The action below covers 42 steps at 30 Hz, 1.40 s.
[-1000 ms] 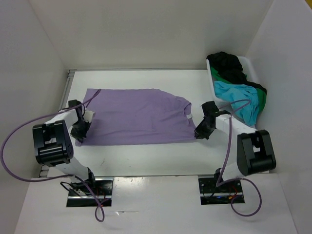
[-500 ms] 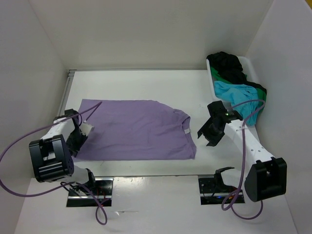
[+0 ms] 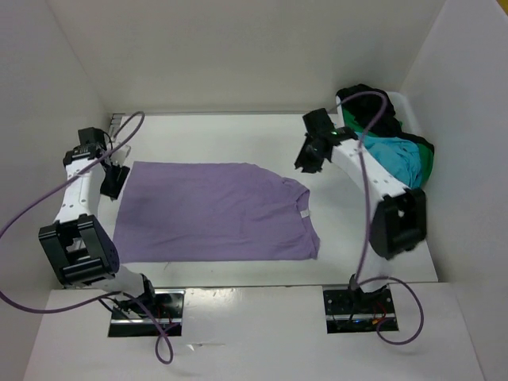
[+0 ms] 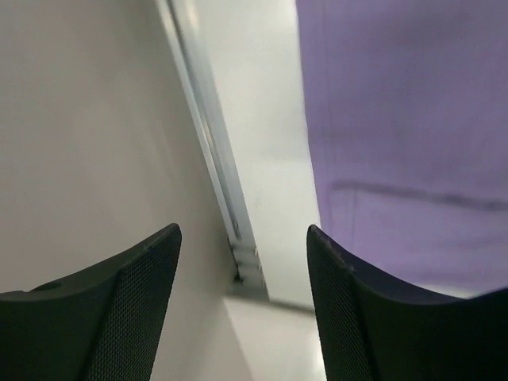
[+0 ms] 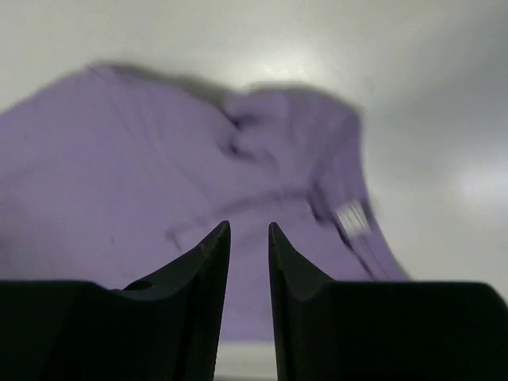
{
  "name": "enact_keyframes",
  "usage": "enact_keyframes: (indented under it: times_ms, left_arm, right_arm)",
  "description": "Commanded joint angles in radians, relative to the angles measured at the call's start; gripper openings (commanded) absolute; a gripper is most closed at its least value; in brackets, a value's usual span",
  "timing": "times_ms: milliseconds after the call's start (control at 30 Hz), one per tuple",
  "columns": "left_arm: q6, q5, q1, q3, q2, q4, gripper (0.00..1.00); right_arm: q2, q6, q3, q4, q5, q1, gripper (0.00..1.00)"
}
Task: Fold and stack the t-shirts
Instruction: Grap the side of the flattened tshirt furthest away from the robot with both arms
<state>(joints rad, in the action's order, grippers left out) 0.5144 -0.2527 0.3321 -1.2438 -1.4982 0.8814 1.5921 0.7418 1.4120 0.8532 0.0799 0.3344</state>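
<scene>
Across the middle of the worktop [image 3: 238, 135] we see the lavender shirt [image 3: 214, 210] spread flat. Its collar end points right, and a small white label [image 3: 302, 214] shows there. At the far right the black shirt [image 3: 369, 99], the turquoise shirt [image 3: 389, 155] and the green shirt [image 3: 426, 163] lie heaped together in a white bin [image 3: 346, 135], well apart from the lavender one.

The left hand [image 3: 111, 178] hangs at the lavender shirt's far left corner, just beside the cloth; it does not touch it. Its fingers stand wide apart with nothing between them. Through the gap we see bare worktop and a metal rail [image 4: 218, 159] along the wall.

The right hand [image 3: 308, 155] hangs over bare worktop between the shirt's far right corner and the bin. Its fingers are nearly together with a slim gap, gripping nothing. Its blurred wrist view looks onto the collar.
</scene>
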Motion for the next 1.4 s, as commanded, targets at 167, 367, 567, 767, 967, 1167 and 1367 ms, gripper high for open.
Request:
enact_keyframes:
  times_ms: [167, 367, 567, 767, 967, 1167, 1367]
  left_arm:
    - [-0.212, 0.182, -0.031, -0.274, -0.336, -0.252, 0.72]
    - [-0.274, 0.196, -0.031, -0.417, -0.546, -0.321, 0.73]
    - [-0.304, 0.173, -0.031, -0.549, -0.706, -0.345, 0.74]
    - [-0.324, 0.147, -0.031, -0.571, -0.76, -0.381, 0.77]
    - [-0.324, 0.11, -0.031, -0.591, -0.789, -0.392, 0.77]
    - [-0.313, 0.101, -0.031, -0.548, -0.758, -0.415, 0.77]
    - [-0.313, 0.101, -0.031, -0.504, -0.718, -0.415, 0.77]
  right_arm:
    - [0.503, -0.257, 0.396, -0.125, 0.04, 0.055, 0.34]
    - [0.608, -0.334, 0.473, -0.125, 0.001, 0.087, 0.37]
    - [0.618, -0.343, 0.435, -0.134, -0.038, 0.136, 0.37]
    - [0.574, -0.361, 0.357, -0.155, -0.048, 0.164, 0.4]
    - [0.565, -0.38, 0.317, -0.143, -0.046, 0.201, 0.02]
    - [0.433, -0.401, 0.211, -0.213, 0.075, 0.284, 0.0]
    - [0.316, -0.41, 0.105, -0.272, 0.127, 0.347, 0.0]
